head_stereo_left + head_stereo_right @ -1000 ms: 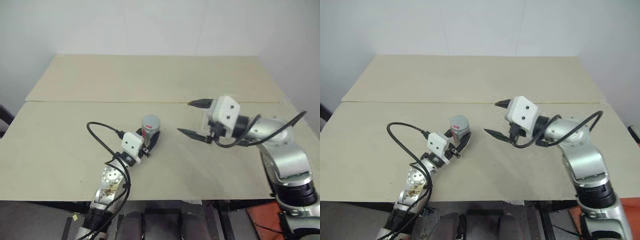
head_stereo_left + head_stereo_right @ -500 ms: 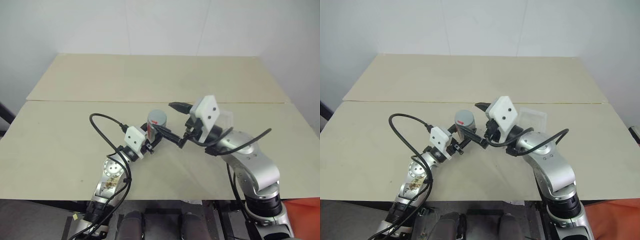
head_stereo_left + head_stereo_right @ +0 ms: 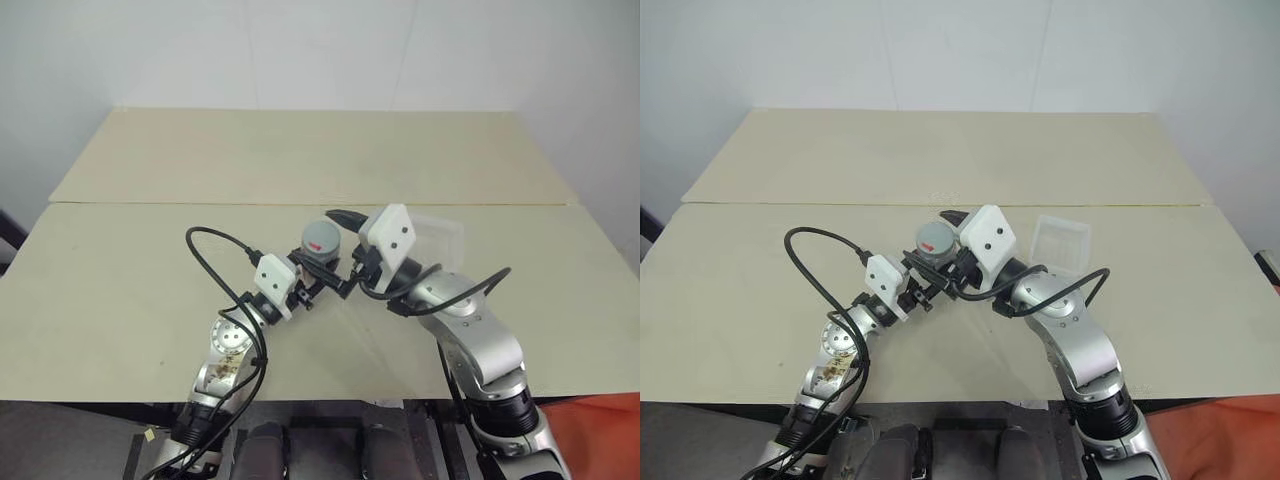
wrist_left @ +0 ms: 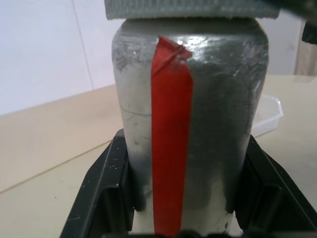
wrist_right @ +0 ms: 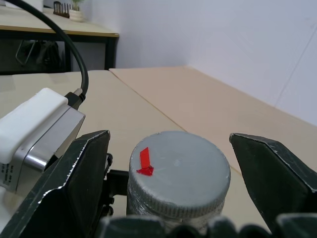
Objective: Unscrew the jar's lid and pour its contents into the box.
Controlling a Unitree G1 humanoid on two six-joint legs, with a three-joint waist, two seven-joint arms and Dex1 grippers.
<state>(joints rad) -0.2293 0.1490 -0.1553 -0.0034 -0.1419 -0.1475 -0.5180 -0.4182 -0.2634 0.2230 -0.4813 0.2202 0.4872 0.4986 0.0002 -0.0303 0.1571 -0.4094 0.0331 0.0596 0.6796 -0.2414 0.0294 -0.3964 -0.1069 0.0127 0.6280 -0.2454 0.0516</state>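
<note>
The silvery-grey jar [image 3: 319,253] with a red vertical stripe [image 4: 171,148] stands upright over the middle of the table, and my left gripper [image 3: 312,283] is shut on its lower body from both sides. Its round grey lid [image 5: 179,173], marked with a red patch, sits on top. My right gripper [image 5: 168,145] is open, one finger [image 5: 81,173] on each side of the lid with a gap between finger and lid. The clear plastic box [image 3: 1060,241] lies on the table just right of the right hand.
The table is two pale wooden boards joined by a seam [image 3: 200,204] behind the jar. A black cable [image 3: 215,240] loops up from my left wrist. Bare tabletop lies to the left and at the back.
My right gripper has swung left from over the box to straddle the jar's lid, rolling as it came. The left gripper has shifted the jar slightly right.
</note>
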